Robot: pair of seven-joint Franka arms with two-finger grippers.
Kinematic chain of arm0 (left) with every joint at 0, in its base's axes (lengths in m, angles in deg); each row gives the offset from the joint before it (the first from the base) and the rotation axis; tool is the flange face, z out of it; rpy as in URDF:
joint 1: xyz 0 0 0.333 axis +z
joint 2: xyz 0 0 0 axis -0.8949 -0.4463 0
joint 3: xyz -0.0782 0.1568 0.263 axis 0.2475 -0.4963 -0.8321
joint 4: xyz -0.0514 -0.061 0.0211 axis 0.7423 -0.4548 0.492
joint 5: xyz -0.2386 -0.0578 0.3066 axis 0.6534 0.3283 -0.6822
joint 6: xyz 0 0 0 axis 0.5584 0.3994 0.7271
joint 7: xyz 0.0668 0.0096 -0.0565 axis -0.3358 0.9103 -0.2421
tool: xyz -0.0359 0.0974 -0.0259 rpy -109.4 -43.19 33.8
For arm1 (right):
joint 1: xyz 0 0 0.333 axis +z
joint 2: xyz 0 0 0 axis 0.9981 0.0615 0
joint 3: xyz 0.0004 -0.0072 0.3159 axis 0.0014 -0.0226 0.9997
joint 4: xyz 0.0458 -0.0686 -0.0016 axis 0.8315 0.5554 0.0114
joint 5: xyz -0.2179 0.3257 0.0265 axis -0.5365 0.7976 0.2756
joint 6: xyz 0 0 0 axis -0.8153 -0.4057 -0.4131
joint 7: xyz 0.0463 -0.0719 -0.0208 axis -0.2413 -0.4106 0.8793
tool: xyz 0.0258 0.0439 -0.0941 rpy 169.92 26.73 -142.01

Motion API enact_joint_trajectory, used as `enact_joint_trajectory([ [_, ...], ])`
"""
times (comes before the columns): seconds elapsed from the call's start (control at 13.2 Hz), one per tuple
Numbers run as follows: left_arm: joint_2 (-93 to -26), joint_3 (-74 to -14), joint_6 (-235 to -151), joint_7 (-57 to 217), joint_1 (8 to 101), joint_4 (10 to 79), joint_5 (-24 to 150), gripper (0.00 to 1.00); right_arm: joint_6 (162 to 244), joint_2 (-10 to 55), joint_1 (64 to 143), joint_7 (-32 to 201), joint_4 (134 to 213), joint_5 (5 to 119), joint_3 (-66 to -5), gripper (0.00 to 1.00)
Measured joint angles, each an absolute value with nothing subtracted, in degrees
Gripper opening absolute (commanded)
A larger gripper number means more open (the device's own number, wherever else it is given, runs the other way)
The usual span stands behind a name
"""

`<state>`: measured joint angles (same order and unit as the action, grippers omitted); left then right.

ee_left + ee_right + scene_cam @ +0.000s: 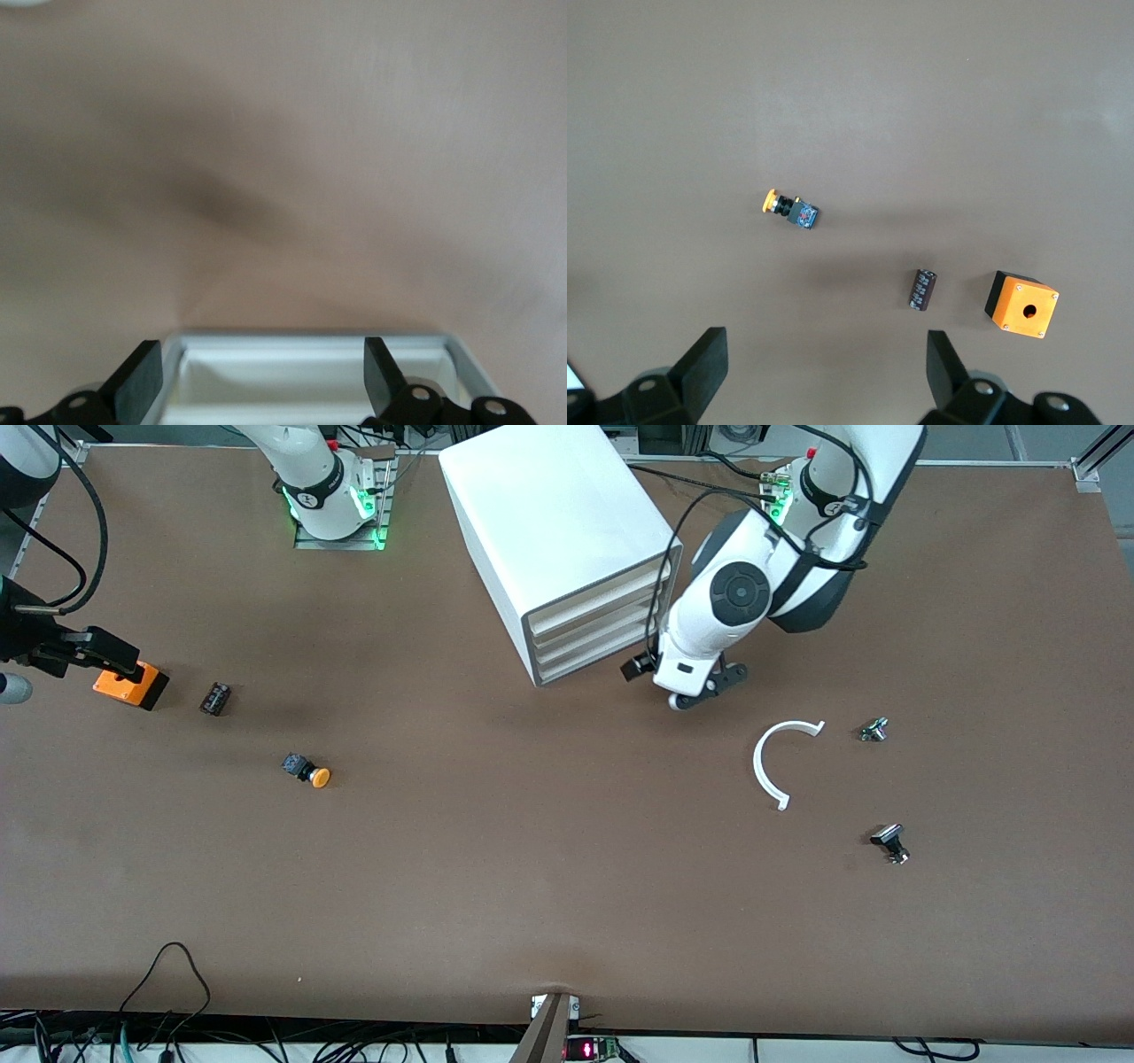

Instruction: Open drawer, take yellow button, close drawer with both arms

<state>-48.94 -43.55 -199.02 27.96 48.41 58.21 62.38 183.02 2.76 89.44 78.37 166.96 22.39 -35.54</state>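
Note:
The white cabinet (558,522) stands near the arms' bases, its four drawers facing the left arm's end. The top drawer (595,600) looks flush with the three below it. My left gripper (707,689) is well above the table in front of the drawers. In the left wrist view the left gripper (261,381) is open, with a white tray rim (310,341) between its fingers. The button (310,771), orange cap on a black body, lies on the table and also shows in the right wrist view (790,209). My right gripper (111,657) is open and empty (824,372) over the orange box (131,685).
A dark cylinder part (215,698) lies beside the orange box. A white C-shaped piece (784,762) and two small black-and-silver parts (874,730) (890,843) lie toward the left arm's end. Cables hang at the table's near edge.

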Motion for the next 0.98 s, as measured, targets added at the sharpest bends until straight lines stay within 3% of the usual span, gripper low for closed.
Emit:
enact_joint_trajectory([
  [0.23,-46.97,-43.80,-197.96,27.96,52.34,55.32,57.30,1.00,183.03,2.88,89.49,78.55,166.96,22.39,-35.46,0.99],
  [0.6,-44.35,-44.06,-184.20,36.96,59.72,45.27,51.43,1.00,183.01,3.23,89.11,79.26,166.96,22.39,-35.57,0.99],
  [0.98,-38.72,-46.81,-177.06,46.86,66.19,40.48,51.40,1.00,183.23,3.34,89.11,79.29,166.14,22.74,-35.50,0.99],
])
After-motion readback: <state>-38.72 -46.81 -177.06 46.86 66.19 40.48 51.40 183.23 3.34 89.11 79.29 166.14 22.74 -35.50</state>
